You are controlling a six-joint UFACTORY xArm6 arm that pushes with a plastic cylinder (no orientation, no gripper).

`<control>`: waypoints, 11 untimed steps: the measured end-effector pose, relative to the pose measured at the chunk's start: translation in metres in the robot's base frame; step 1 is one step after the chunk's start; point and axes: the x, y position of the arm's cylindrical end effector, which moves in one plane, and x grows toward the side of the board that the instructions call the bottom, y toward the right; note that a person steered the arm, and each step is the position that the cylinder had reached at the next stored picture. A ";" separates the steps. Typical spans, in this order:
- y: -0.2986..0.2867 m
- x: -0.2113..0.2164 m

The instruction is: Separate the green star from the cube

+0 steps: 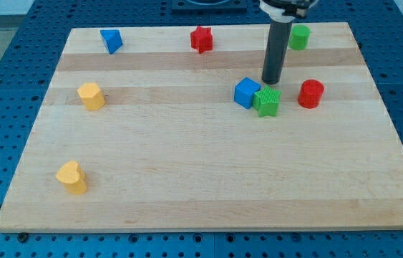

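A wooden surface fills most of the frame. Right of centre, the green star sits touching the blue cube on its left. The tool is a plain rod with nothing to spread or pinch; my tip stands just above the star, likely ready to push it down-frame, where open room lies. A red cylinder crowds the right.

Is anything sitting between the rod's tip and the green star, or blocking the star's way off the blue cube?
Nothing visible separates my tip from the green star; it sits just above it in the view. The blue cube touches the star's left. The red cylinder stands to the view's right, apart from the star.
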 end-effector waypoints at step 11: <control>-0.055 0.086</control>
